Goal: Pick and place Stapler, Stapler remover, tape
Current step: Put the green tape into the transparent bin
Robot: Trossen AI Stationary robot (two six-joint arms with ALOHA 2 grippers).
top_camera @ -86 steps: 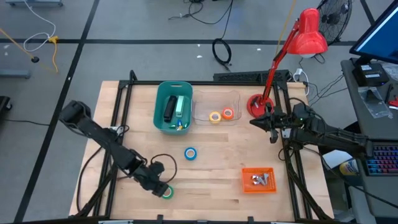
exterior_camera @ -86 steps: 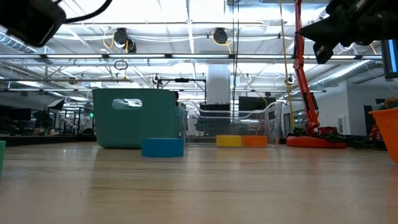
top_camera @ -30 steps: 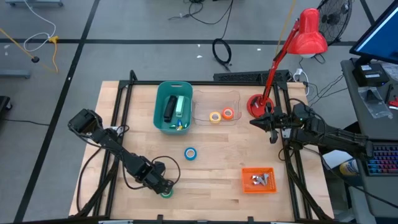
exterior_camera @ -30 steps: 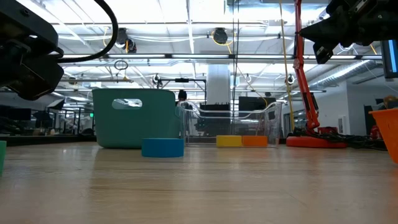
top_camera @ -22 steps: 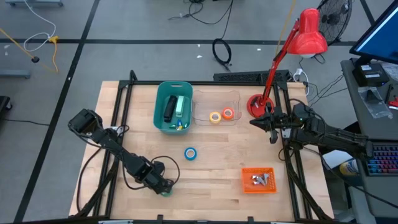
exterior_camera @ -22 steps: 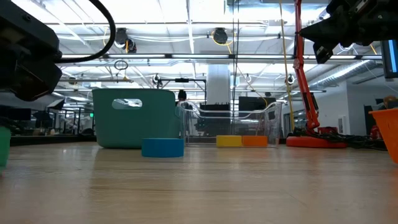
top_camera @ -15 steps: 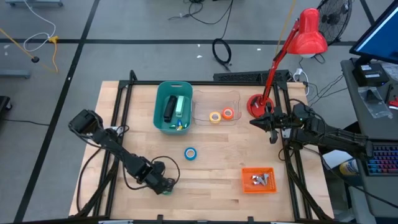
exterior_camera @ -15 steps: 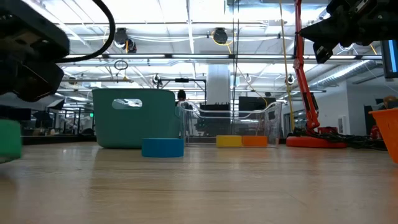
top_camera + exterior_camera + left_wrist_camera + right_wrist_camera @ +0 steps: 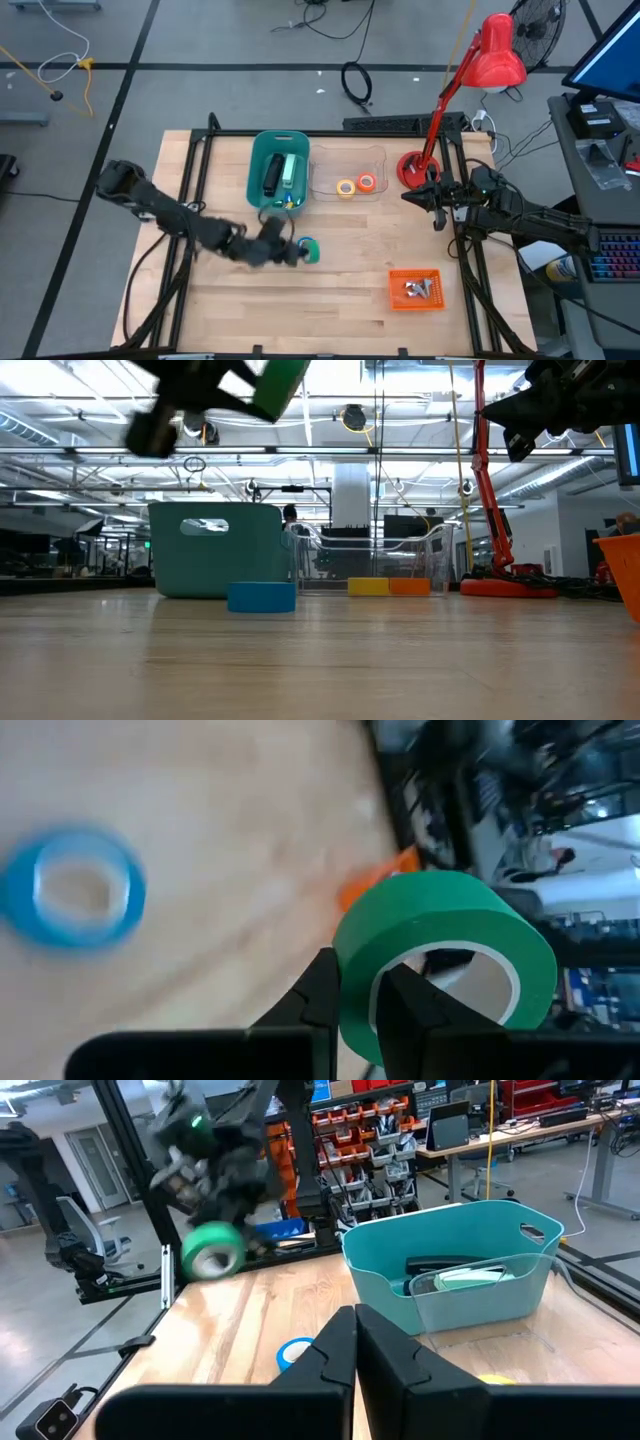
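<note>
One green tape roll (image 9: 445, 960) is pinched by the left gripper (image 9: 296, 252) in the air above the blue tape roll (image 9: 261, 596), near the teal bin (image 9: 279, 172); right gripper (image 9: 411, 196) pressed together, raised beside the red lamp (image 9: 470, 85).

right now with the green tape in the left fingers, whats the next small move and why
Probably carry the green tape onward to the clear tray, since the yellow and orange rolls already lie there; the left gripper holds it lifted above the blue roll.
</note>
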